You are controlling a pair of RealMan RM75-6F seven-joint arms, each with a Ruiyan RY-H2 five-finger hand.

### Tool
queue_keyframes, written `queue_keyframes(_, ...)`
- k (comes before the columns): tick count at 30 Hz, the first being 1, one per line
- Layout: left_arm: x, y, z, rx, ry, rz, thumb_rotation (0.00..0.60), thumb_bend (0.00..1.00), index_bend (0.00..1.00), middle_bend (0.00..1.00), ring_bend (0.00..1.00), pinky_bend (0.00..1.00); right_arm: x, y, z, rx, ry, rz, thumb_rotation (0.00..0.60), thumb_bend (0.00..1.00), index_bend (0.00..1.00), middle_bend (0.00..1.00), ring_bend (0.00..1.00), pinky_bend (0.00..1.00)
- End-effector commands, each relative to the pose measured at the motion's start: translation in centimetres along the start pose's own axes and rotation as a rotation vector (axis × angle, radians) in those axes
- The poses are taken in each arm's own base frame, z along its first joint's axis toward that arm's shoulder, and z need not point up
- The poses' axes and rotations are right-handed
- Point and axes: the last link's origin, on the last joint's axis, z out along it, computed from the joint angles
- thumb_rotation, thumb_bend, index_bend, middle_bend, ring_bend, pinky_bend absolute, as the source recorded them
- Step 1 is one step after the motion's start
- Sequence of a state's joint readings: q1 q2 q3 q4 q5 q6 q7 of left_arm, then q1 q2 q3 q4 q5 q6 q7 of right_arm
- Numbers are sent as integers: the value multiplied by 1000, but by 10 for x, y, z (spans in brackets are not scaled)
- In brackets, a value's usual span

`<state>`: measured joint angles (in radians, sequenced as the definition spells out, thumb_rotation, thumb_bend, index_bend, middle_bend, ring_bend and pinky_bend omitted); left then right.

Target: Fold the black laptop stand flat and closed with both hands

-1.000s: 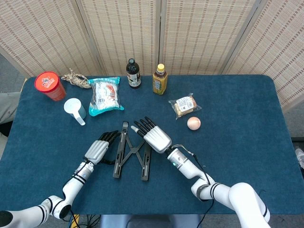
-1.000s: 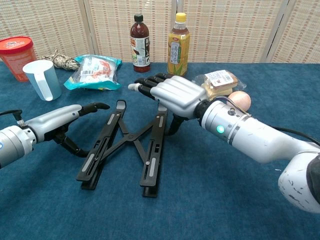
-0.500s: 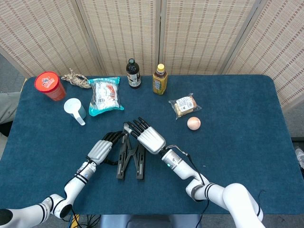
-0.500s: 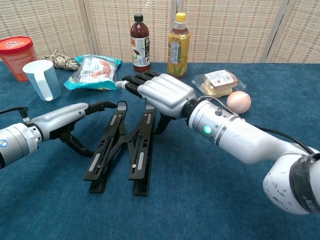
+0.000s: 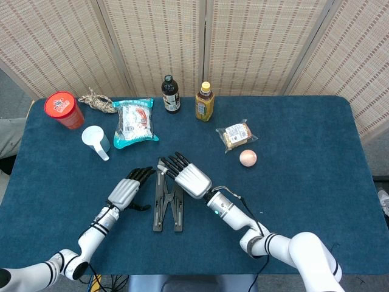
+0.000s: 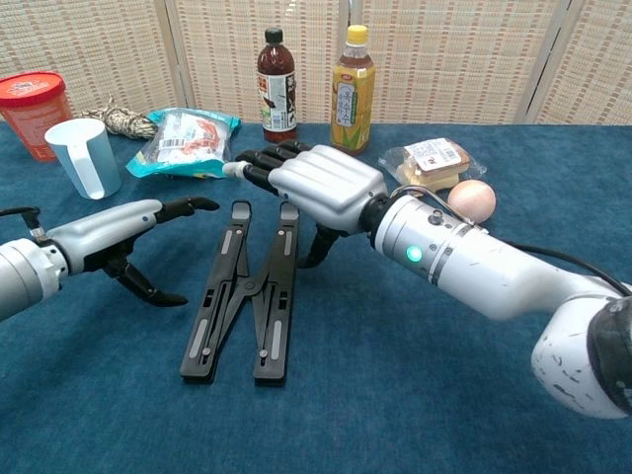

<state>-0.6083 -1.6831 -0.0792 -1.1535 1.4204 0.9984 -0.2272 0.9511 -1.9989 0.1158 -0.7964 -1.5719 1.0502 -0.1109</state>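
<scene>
The black laptop stand [image 5: 167, 201] [image 6: 244, 292] lies flat on the blue table, its two bars drawn into a narrow V with the cross links folded between them. My left hand [image 5: 127, 191] [image 6: 111, 233] hovers just left of the stand with fingers stretched out and thumb down, holding nothing and apart from the left bar. My right hand [image 5: 191, 177] [image 6: 318, 187] is spread flat over the far end of the right bar, its thumb reaching down beside that bar. Whether the palm touches the bar is hidden.
Along the back stand a red tub [image 5: 63, 109], a white cup [image 5: 96, 140], a rope coil [image 5: 97, 101], a snack bag [image 5: 134, 123], a dark bottle [image 5: 171, 95] and a yellow bottle [image 5: 205, 102]. Wrapped bread [image 5: 236, 135] and a peach ball [image 5: 247, 158] lie right of the hands.
The stand's bars have swung from a wide X into a narrow V. My left hand has stayed in place left of the stand. My right hand has shifted left with the right bar.
</scene>
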Motion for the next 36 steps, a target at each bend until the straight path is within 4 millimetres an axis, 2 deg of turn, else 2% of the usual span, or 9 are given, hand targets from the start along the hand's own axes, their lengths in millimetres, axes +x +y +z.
queue_keyframes(1,8,-8,-8,25,22,7,600,135,19,0,0,0,7,9,-10,32,-32,-11,600,0,0,0,0,0)
queue_keyframes(10,33,-27,-29,97,90,40,600,135,19,0,0,0,48,13,-17,189,-201,23,600,0,0,0,0,0)
queue_keyframes(15,41,-33,-39,122,116,52,600,135,19,0,0,0,59,5,-13,254,-286,21,600,0,0,0,0,0)
queue_keyframes(25,47,-40,-48,153,142,41,600,135,19,0,0,0,51,-18,3,391,-392,-85,600,0,0,0,0,0)
queue_keyframes(36,47,-43,-51,163,148,24,600,135,19,0,0,0,35,-23,15,440,-431,-159,600,0,0,0,0,0)
